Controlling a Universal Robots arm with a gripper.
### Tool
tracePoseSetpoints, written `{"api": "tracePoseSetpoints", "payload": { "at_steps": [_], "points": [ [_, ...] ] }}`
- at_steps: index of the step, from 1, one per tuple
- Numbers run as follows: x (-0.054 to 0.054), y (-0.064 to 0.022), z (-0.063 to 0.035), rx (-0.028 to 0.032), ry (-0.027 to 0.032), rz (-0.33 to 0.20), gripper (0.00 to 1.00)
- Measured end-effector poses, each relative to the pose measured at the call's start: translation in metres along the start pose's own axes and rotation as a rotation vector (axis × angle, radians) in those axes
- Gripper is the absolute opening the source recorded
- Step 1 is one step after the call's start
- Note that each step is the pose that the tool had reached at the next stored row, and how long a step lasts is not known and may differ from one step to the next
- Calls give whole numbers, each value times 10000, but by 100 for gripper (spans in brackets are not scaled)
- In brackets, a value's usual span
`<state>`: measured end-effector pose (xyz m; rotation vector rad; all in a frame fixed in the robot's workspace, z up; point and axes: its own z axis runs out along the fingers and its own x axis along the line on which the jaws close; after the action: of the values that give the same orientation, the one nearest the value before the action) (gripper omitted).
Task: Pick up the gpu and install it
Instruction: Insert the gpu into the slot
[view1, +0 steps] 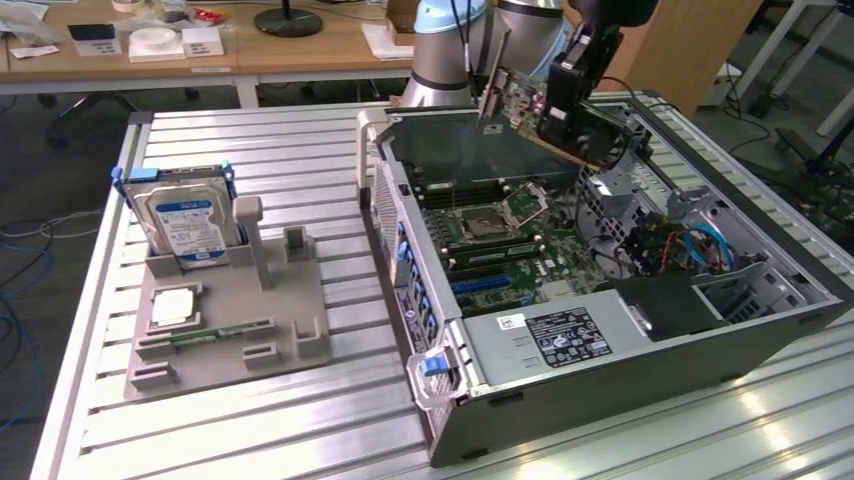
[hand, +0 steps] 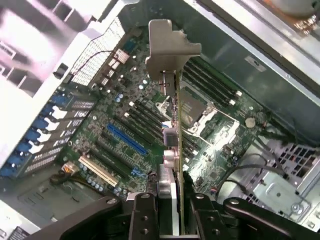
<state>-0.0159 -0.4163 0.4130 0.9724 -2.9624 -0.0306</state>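
Note:
The gpu (view1: 558, 122), a green board with a black cooler and a silver end bracket (view1: 491, 78), hangs tilted in the air over the far end of the open computer case (view1: 747, 330). My gripper (view1: 571, 95) is shut on its upper edge. In the wrist view the gpu (hand: 172, 130) is seen edge-on between my fingers (hand: 142, 217), bracket (hand: 167, 47) pointing away, well above the motherboard (hand: 125, 125). A blue expansion slot (hand: 127, 139) and black slots lie uncovered off to one side beneath it.
The case lies on its side, with a power supply (view1: 561, 335) at the near end, blue cables (view1: 701, 245) and a drive cage at the exterior view's right. At the exterior view's left, a grey fixture (view1: 254, 300) holds a hard drive (view1: 187, 225) and small parts.

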Motion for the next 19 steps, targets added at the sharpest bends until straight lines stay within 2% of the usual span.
{"api": "tracePoseSetpoints", "payload": {
  "at_steps": [2, 16, 19],
  "points": [
    [1, 1, 5, 21, 33, -1261, 29],
    [1, 1, 26, 60, 96, -3690, 29],
    [2, 1, 30, 89, 88, -4171, 29]
  ]
}}
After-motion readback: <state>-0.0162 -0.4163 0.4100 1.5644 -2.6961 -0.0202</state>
